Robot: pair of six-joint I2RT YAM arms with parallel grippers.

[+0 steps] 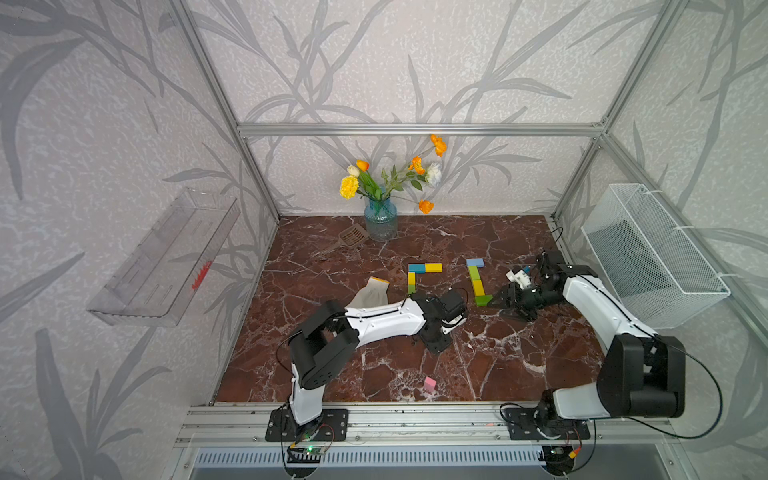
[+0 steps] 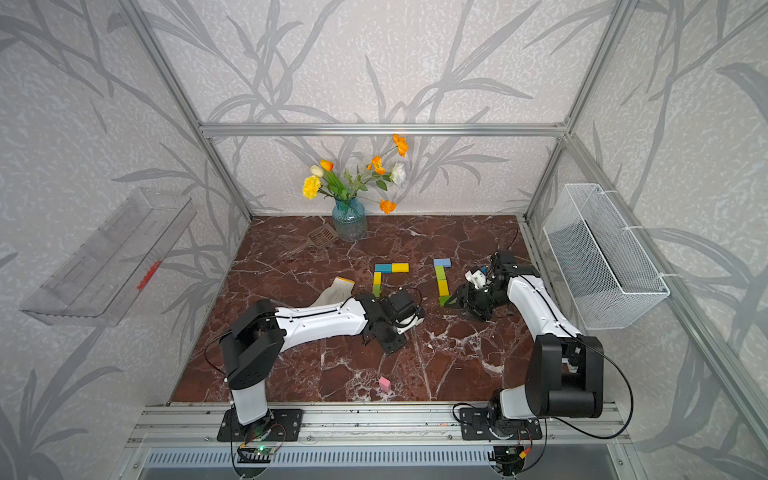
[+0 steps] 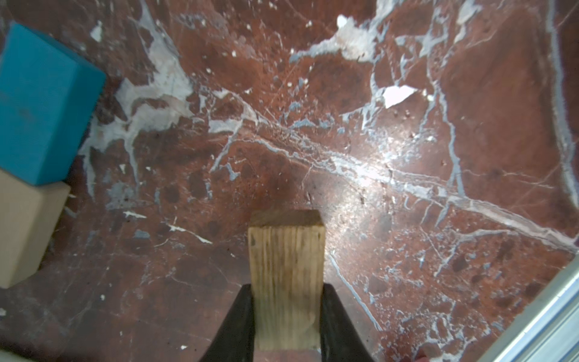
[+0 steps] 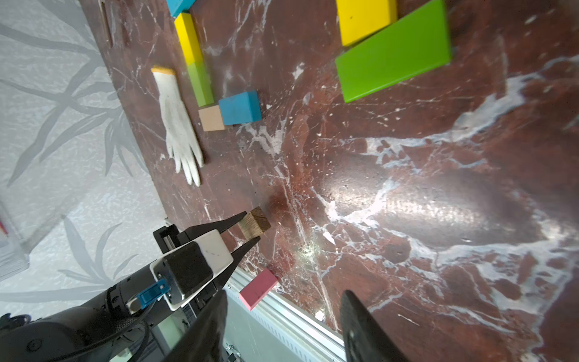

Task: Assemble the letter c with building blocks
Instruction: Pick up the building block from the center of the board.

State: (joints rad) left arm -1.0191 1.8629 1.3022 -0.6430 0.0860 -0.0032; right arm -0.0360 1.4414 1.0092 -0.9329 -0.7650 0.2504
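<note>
Left fingers [image 3: 286,290] are clamped on a plain wood block [image 3: 286,266], one finger on each long side, and the block sticks out past the tips toward the table [image 3: 407,156]. Can't tell if its end touches. The right wrist view shows the same grip.

Right fingers [image 4: 282,294] are spread apart with nothing between them. In the top views they sit just beside the end green block [image 1: 483,300] of a column. That column runs to a light blue block [image 1: 475,262] at the far end.

The other build is a C. A corner blue block [image 1: 415,268] and a yellow block [image 1: 433,268] lie across the far side. A yellow and green leg [image 1: 411,282] runs toward my bases. At that leg's near end, a tan block and a blue block [image 4: 240,108] form the near side. My left arm hides both in the top views.

A pink block [image 1: 429,384] lies alone near the front edge. A white glove [image 4: 178,122] lies beside the C.
</note>
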